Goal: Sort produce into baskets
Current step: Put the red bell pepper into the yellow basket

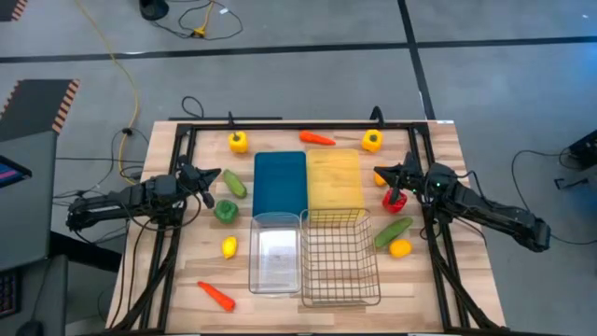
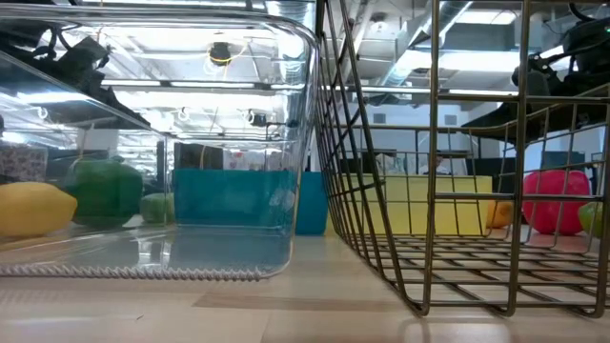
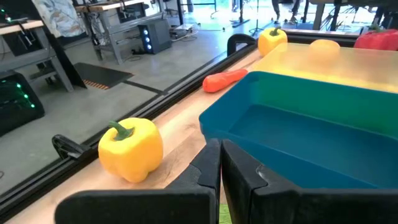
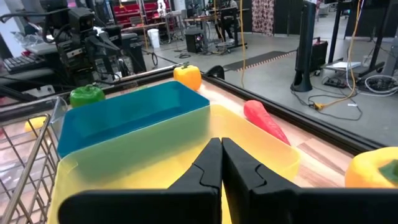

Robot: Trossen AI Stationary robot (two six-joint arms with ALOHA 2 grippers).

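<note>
Produce lies loose on the worktop (image 1: 438, 159), all four baskets empty; nearest the left gripper (image 1: 207, 175), jaws shut and empty, is the cucumber (image 1: 234, 183) just beside it, lying diagonally.

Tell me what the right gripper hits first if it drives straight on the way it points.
Probably the flat yellow tray. The shut right gripper points across it, with the flat blue tray beyond. Its height above the rim is unclear, so it might pass over.

Closed left pincer (image 3: 221, 163) faces blue tray (image 3: 298, 130), yellow pepper (image 3: 130, 149) beside.
</note>
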